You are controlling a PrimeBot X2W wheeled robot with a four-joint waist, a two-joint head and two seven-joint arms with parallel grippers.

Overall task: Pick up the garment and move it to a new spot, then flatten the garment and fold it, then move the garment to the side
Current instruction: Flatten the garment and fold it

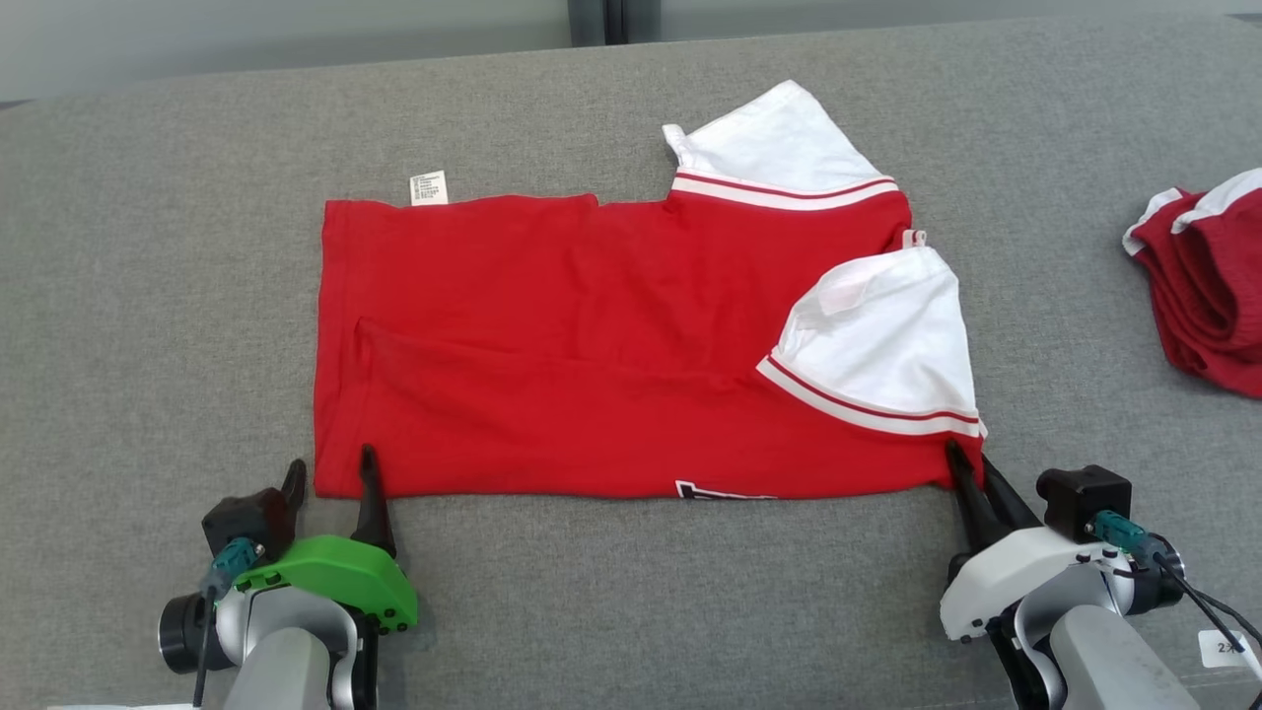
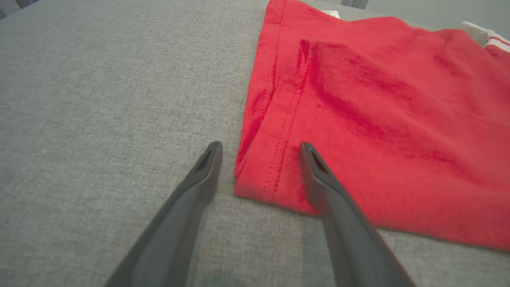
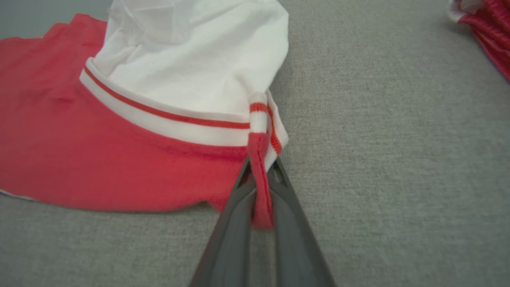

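Note:
The garment [image 1: 592,345] is a red shirt with white sleeves, lying folded lengthwise on the grey surface [image 1: 148,247]. My left gripper [image 1: 330,471] stands open at its near left corner: one finger rests on the red cloth, the other on the bare surface beside the hem [image 2: 259,119]. In the left wrist view the left gripper [image 2: 259,149] straddles that corner. My right gripper [image 1: 961,461] is shut on the near right corner, below the white sleeve [image 1: 887,345]. The right wrist view shows the right gripper [image 3: 261,167] with a pinched ridge of red cloth [image 3: 261,179] between its fingers.
A second red and white garment [image 1: 1208,276] lies bunched at the right edge of the grey surface, also seen in the right wrist view as a red heap [image 3: 490,36] at the top right. A white care label [image 1: 428,187] sticks out at the shirt's far edge.

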